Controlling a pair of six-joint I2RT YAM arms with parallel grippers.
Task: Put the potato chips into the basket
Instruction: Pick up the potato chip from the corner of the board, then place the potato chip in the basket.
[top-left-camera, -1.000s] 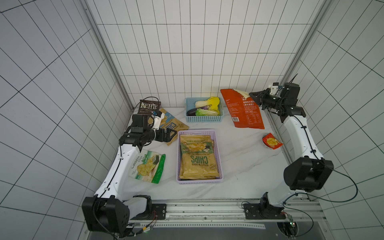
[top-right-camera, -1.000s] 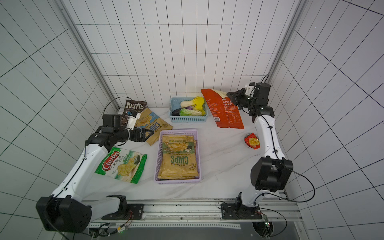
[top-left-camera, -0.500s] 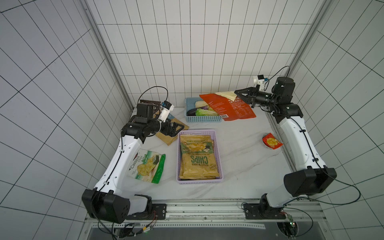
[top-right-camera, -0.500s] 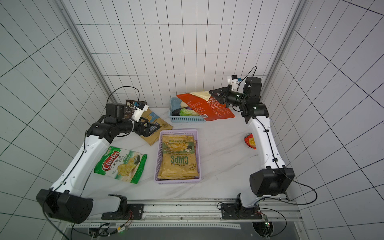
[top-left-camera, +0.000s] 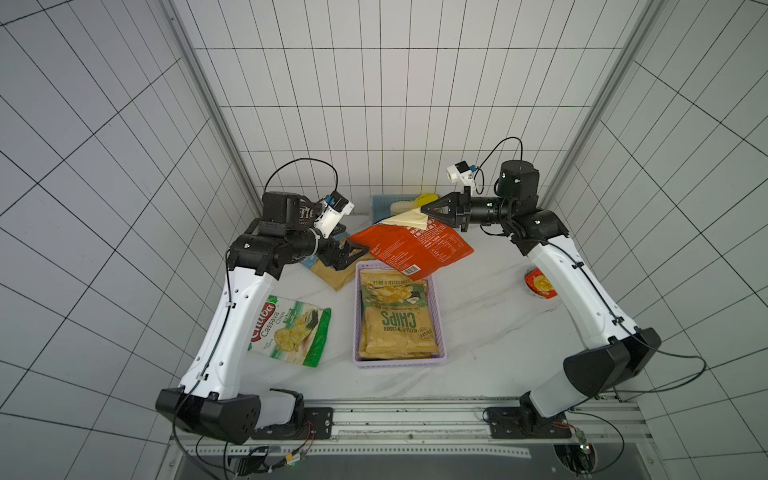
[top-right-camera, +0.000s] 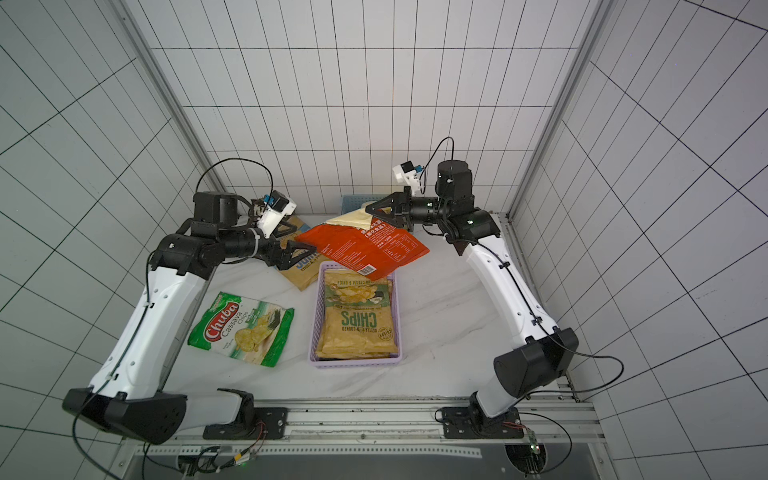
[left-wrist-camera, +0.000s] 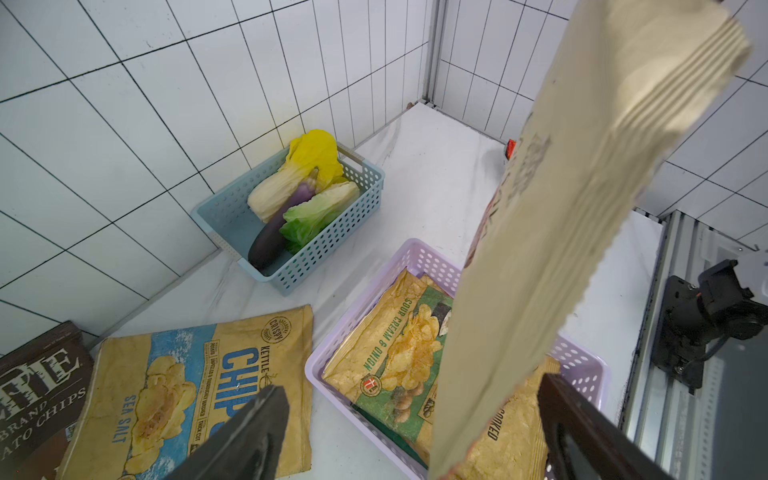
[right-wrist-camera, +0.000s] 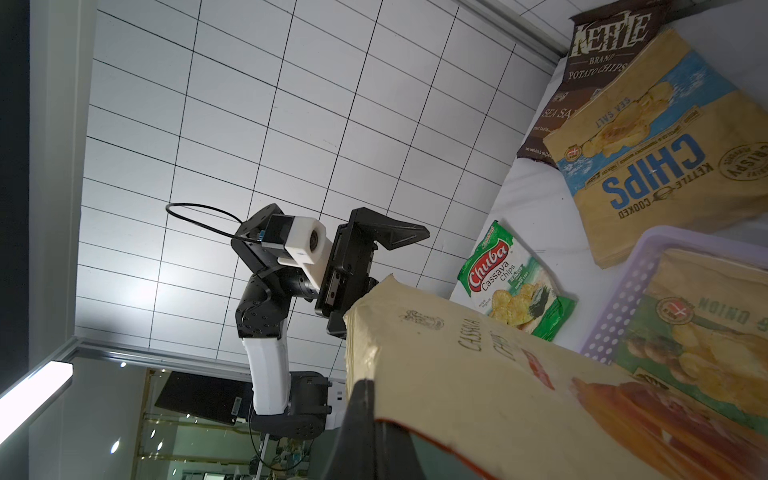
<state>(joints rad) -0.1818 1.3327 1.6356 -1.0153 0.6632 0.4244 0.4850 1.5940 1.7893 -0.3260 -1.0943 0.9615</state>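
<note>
My right gripper (top-left-camera: 424, 210) (right-wrist-camera: 368, 390) is shut on one edge of an orange and cream cassava chips bag (top-left-camera: 411, 249) (top-right-camera: 365, 247). The bag hangs tilted over the far end of the lilac basket (top-left-camera: 355, 316) (top-right-camera: 312, 328). My left gripper (top-left-camera: 353, 255) (left-wrist-camera: 411, 384) is open, and the bag's free edge (left-wrist-camera: 561, 208) lies between its jaws. A tan green-label CHIPS bag (top-left-camera: 395, 320) lies on top in the basket. On the table lie a Chuba cassava bag (top-left-camera: 291, 328), a tan blue-label CHIPS bag (left-wrist-camera: 187, 386) and a dark brown Kettle bag (left-wrist-camera: 37, 386).
A light blue basket (left-wrist-camera: 332, 249) of toy vegetables stands against the back wall, behind the held bag. A small red snack packet (top-left-camera: 540, 284) lies by the right arm. Tiled walls close in the left, back and right sides.
My right arm swung the orange bag from the back right to above the basket's far end. My left arm rose and reached in, and its jaws now straddle the bag's free edge.
</note>
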